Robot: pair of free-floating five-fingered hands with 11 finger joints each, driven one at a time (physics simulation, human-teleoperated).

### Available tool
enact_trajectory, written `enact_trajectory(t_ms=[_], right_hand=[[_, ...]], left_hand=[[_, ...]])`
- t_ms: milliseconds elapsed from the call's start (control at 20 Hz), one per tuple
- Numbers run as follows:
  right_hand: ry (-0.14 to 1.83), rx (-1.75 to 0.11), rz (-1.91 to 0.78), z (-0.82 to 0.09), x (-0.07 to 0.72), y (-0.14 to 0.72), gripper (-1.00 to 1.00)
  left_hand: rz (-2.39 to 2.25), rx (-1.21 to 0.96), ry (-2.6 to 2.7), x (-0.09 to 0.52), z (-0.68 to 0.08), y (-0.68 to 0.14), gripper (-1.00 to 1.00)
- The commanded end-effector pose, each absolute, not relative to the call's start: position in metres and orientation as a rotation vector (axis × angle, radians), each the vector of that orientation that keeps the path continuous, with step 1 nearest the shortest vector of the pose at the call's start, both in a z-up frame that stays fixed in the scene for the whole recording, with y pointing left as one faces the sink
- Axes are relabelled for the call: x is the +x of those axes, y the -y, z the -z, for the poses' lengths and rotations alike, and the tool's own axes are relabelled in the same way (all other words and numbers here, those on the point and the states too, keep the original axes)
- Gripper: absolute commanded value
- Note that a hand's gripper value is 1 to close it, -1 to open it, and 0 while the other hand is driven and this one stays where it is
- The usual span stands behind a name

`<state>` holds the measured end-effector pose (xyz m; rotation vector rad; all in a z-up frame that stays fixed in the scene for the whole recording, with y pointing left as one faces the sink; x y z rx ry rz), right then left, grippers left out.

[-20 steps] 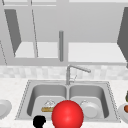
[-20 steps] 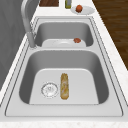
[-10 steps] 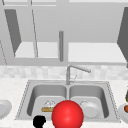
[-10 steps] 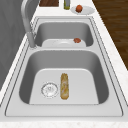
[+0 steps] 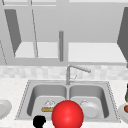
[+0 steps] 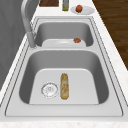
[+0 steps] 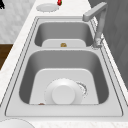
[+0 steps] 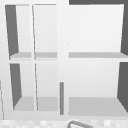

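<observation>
A black hand (image 5: 39,121), which I take as the left one, hangs low in the front view, just before the sink's front rim and left of a big red ball (image 5: 67,114). The ball covers the middle of the front rim. The right side view has a black shape (image 7: 2,4) at its top left corner, off the counter's front edge, and a small red thing (image 7: 59,2) by the far plate. A baguette (image 6: 64,85) lies in the left basin beside the drain (image 6: 49,89). A white plate (image 7: 63,93) lies in the right basin with a small reddish bit (image 6: 77,40) at its edge.
The faucet (image 5: 75,70) stands behind the divider, spout swung over the right basin. A white plate (image 5: 3,108) rests on the left counter. On the right counter are a plate with a reddish fruit (image 6: 79,8) and a bottle (image 6: 65,5). Open white shelves (image 8: 95,102) hang above.
</observation>
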<state>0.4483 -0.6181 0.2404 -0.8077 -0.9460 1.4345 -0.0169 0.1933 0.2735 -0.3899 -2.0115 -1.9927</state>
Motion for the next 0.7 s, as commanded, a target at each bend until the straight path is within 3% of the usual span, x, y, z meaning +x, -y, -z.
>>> enact_trajectory(t_ms=[0,650], right_hand=[[0.961,-0.82,-1.434,-0.235,0.458,0.618,1.0],[0.907,-0.744,-1.446,-0.239,0.468,0.623,1.0]], left_hand=[[1.993,-0.39,2.012,-0.017,-0.274,-0.193,0.0],[1.993,-0.39,2.012,-0.017,-0.274,-0.193,0.0]])
